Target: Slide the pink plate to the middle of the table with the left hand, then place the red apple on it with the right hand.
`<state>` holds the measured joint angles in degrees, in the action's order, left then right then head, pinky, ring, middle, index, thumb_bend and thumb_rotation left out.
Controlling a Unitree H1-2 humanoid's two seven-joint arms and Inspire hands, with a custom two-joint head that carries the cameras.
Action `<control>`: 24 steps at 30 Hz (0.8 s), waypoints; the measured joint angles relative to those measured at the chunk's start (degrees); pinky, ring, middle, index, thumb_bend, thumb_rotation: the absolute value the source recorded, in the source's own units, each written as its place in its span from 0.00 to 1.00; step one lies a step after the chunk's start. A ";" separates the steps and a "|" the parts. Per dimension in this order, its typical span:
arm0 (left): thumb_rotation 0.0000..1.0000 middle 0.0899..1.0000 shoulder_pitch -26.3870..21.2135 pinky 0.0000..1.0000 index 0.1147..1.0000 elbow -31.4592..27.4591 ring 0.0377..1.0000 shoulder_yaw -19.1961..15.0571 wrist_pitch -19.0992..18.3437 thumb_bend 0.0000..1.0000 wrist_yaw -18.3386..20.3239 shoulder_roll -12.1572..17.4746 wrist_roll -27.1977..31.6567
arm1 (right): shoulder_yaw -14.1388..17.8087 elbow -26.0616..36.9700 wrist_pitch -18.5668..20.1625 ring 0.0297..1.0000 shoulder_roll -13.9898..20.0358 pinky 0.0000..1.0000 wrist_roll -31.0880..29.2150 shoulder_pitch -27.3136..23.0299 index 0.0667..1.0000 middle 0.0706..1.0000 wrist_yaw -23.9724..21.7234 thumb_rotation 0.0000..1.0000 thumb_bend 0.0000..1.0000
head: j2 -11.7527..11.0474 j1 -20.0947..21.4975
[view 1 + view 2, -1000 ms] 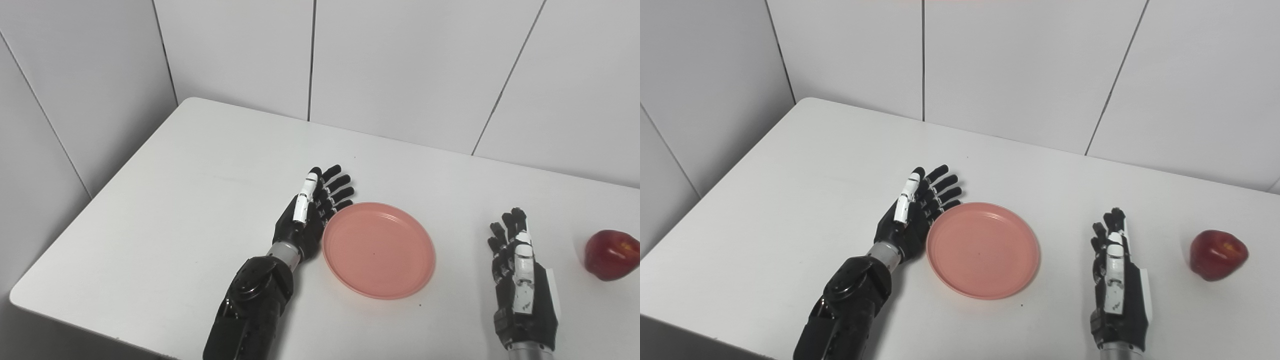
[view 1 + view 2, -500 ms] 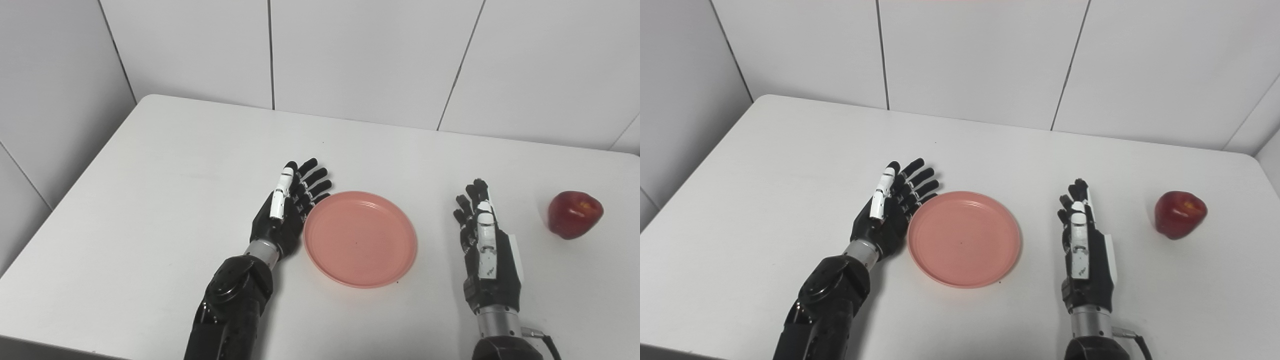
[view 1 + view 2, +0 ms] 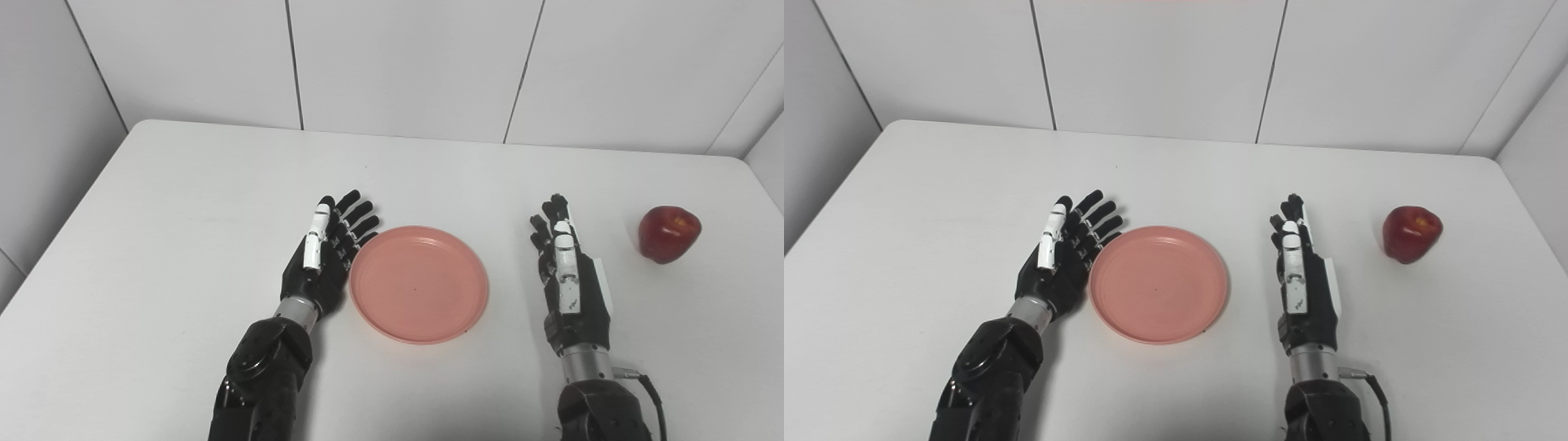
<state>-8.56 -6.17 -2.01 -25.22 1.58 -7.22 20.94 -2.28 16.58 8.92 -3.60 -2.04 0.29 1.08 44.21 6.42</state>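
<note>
The pink plate point(image 3: 419, 283) lies flat near the middle of the white table point(image 3: 184, 202). My left hand point(image 3: 326, 257) rests open beside the plate's left rim, palm toward it, fingers stretched out and touching or nearly touching the edge. To the plate's right my right hand point(image 3: 569, 272) stands open on its edge, fingers straight, holding nothing. The red apple point(image 3: 669, 234) sits upright on the table farther right, a short gap away from the right hand.
White wall panels point(image 3: 404, 61) close off the table's far side and both ends. The table's right edge point(image 3: 762, 184) runs to the right of the apple, some way off. A cable point(image 3: 649, 383) trails from my right wrist.
The camera has swung to the right, so the whole scene shifted left and the table's right edge came into view. Plate, apple and both hands keep their places relative to each other.
</note>
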 measured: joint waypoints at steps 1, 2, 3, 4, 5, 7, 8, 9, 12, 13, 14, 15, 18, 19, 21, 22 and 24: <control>1.00 0.87 0.10 0.88 0.85 0.05 0.87 -0.12 0.41 0.36 0.02 0.01 -0.01 | 0.07 0.01 0.01 0.96 0.09 1.00 0.59 -0.19 0.98 0.97 0.14 1.00 0.40 | 0.09 1.48; 1.00 0.87 0.14 0.88 0.85 0.06 0.87 -0.16 0.54 0.36 0.02 0.03 -0.02 | 0.13 0.02 0.01 0.96 0.11 1.00 0.71 -0.25 0.98 0.97 0.16 1.00 0.41 | 0.09 1.49; 1.00 0.87 0.22 0.88 0.85 0.28 0.87 -0.30 1.17 0.36 0.23 0.10 0.01 | 0.24 0.08 0.06 0.95 0.21 1.00 1.29 -0.46 0.97 0.97 0.25 1.00 0.43 | 0.09 3.15; 1.00 0.87 0.23 0.88 0.86 0.64 0.87 -0.51 1.74 0.36 0.62 0.22 0.06 | 0.32 0.17 0.09 0.95 0.36 0.99 1.67 -0.69 0.97 0.97 0.26 1.00 0.45 | 0.09 3.16; 1.00 0.87 0.23 0.88 0.86 0.89 0.87 -0.69 2.21 0.37 1.14 0.36 0.08 | 0.35 0.31 0.09 0.94 0.66 0.98 1.85 -1.00 0.96 0.96 0.26 0.99 0.45 | -0.09 4.99; 1.00 0.87 0.25 0.88 0.86 1.19 0.87 -1.27 2.93 0.37 1.58 0.59 0.10 | 0.37 0.82 0.17 0.93 1.47 0.96 3.07 -1.67 0.95 0.95 0.26 0.98 0.45 | -0.35 6.68; 1.00 0.87 0.30 0.88 0.86 1.36 0.87 -1.61 3.46 0.38 1.92 0.73 0.12 | 0.39 1.21 0.39 0.91 1.93 0.91 4.17 -2.17 0.93 0.93 0.26 0.95 0.48 | -0.35 6.94; 1.00 0.87 0.32 0.88 0.86 1.60 0.87 -1.89 3.85 0.38 2.33 0.89 0.27 | 0.30 1.75 1.06 0.90 2.23 0.89 5.74 -2.66 0.92 0.92 0.39 0.95 0.49 | -0.61 8.25; 1.00 0.88 0.30 0.88 0.87 2.36 0.88 -2.34 4.82 0.38 3.54 1.42 0.67 | -0.22 3.34 2.14 0.88 3.49 0.83 10.67 -4.39 0.91 0.91 0.83 0.92 0.54 | -0.97 9.67; 1.00 0.88 0.30 0.88 0.87 2.75 0.88 -2.40 5.23 0.38 4.00 1.60 0.98 | -0.44 3.82 2.36 0.88 3.88 0.82 11.84 -4.89 0.90 0.90 0.80 0.91 0.55 | -1.23 10.97; 1.00 0.88 0.30 0.88 0.88 3.10 0.88 -2.42 5.75 0.38 4.55 1.90 1.25 | -0.52 4.40 2.53 0.86 4.24 0.81 12.90 -5.26 0.89 0.89 0.79 0.88 0.58 | -1.40 11.60; 1.00 0.89 0.30 0.88 0.88 3.25 0.88 -2.43 5.94 0.38 5.08 2.22 1.31 | -0.59 4.92 2.72 0.85 4.58 0.81 13.98 -5.61 0.88 0.88 0.79 0.87 0.60 | -1.75 12.99; 1.00 0.89 0.30 0.88 0.87 3.79 0.88 -2.72 6.47 0.38 6.36 3.04 1.36 | -0.49 6.03 4.22 0.84 5.23 0.81 17.12 -6.55 0.87 0.86 0.80 0.87 0.66 | -2.20 14.06; 1.00 0.88 0.29 0.88 0.87 4.04 0.88 -2.92 6.67 0.38 6.45 3.06 1.48 | -0.42 6.28 4.70 0.83 5.56 0.81 18.00 -6.77 0.87 0.86 0.80 0.86 0.68 | -2.20 14.06; 1.00 0.88 0.21 0.88 0.86 4.66 0.88 -3.30 7.18 0.38 6.60 3.05 2.01 | -0.16 6.55 5.69 0.81 6.38 0.75 20.95 -7.44 0.84 0.83 0.83 0.83 0.75 | -2.55 14.50; 1.00 0.88 0.11 0.88 0.86 4.87 0.88 -3.37 7.30 0.37 6.66 3.07 2.23 | -0.02 6.79 6.14 0.81 6.91 0.76 22.45 -7.66 0.83 0.82 0.86 0.80 0.77 | -2.81 15.20; 1.00 0.88 0.01 0.88 0.86 5.13 0.87 -3.49 7.69 0.38 6.75 3.22 2.29 | 0.29 7.29 6.43 0.81 8.11 0.77 25.04 -8.12 0.82 0.82 0.97 0.70 0.81 | -3.34 16.43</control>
<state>-8.55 -1.04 -5.50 -17.54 8.33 -4.00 23.23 -1.98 23.87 15.35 4.51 22.99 -7.83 2.05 40.87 22.85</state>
